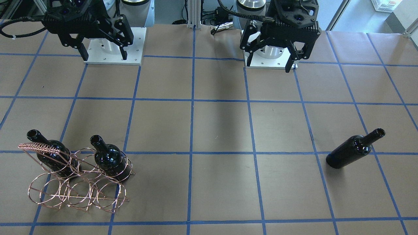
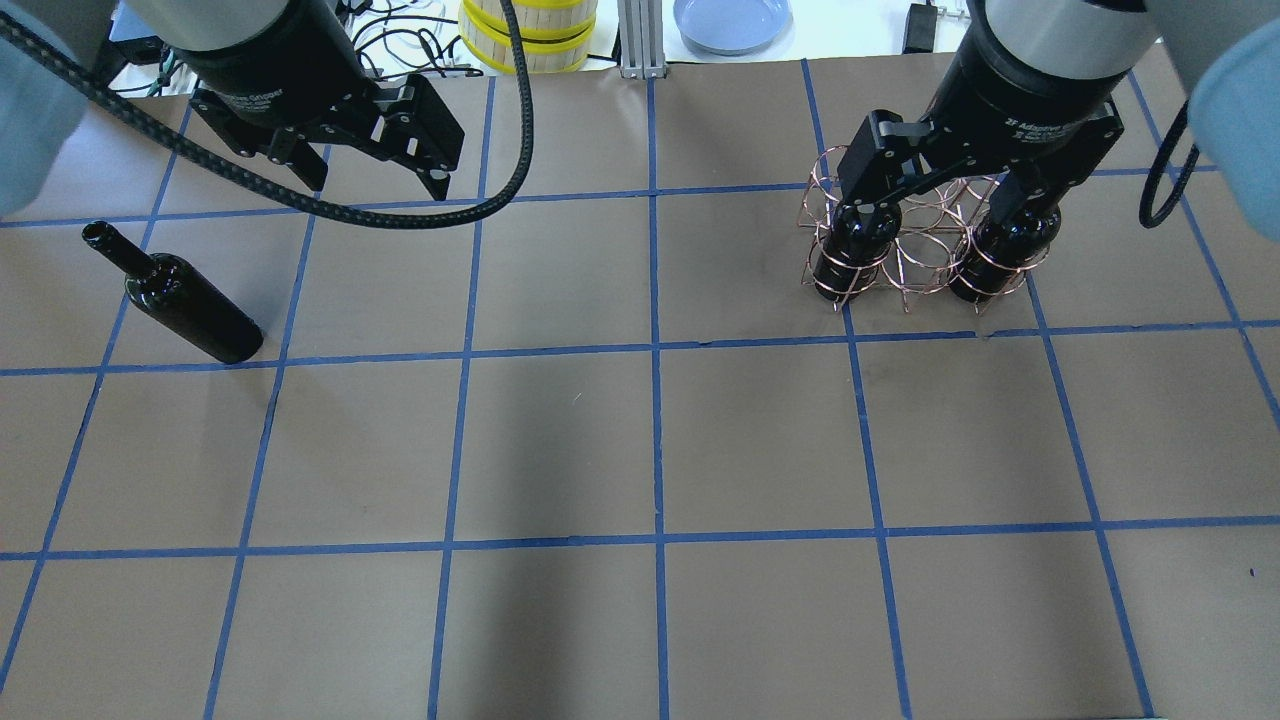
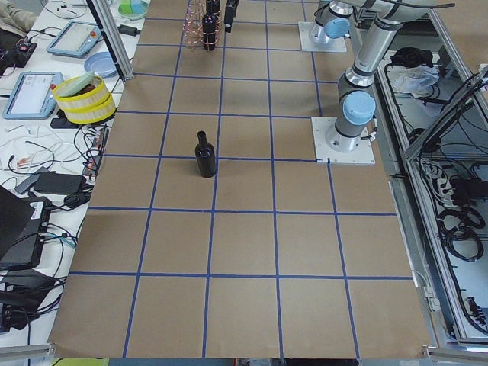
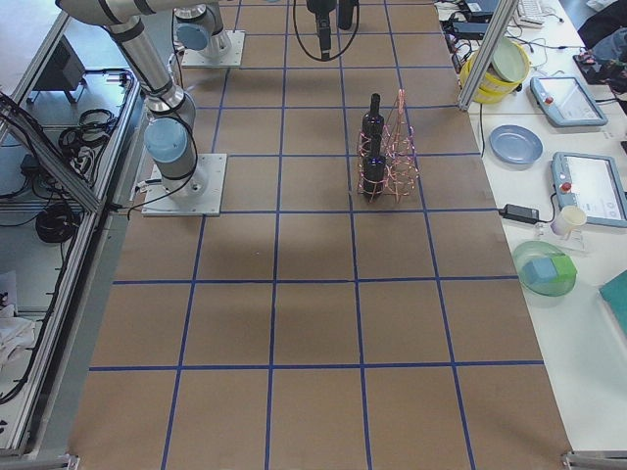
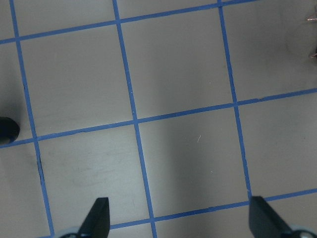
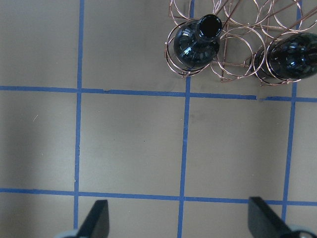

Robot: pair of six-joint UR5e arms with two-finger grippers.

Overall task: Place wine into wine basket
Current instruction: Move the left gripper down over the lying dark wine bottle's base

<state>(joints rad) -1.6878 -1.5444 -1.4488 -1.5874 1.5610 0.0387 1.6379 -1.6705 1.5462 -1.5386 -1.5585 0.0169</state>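
Observation:
One wine bottle (image 1: 354, 150) stands upright on the brown paper, far on my left side (image 2: 185, 310); its base shows at the left edge of the left wrist view (image 5: 7, 128). The copper wire wine basket (image 1: 75, 192) stands on my right side (image 2: 925, 235) and holds two other dark bottles (image 1: 52, 153) (image 1: 109, 158), one at each end (image 6: 198, 42) (image 6: 292, 54). My left gripper (image 2: 376, 185) is open and empty, raised, apart from the standing bottle. My right gripper (image 2: 935, 205) is open and empty, high above the table near the basket.
The table is brown paper with a blue tape grid. The arm bases (image 1: 112, 49) (image 1: 271, 55) stand at the robot side. Beyond the far edge are stacked yellow containers (image 2: 528, 30), a blue plate (image 2: 730, 20) and a metal post (image 2: 635, 40).

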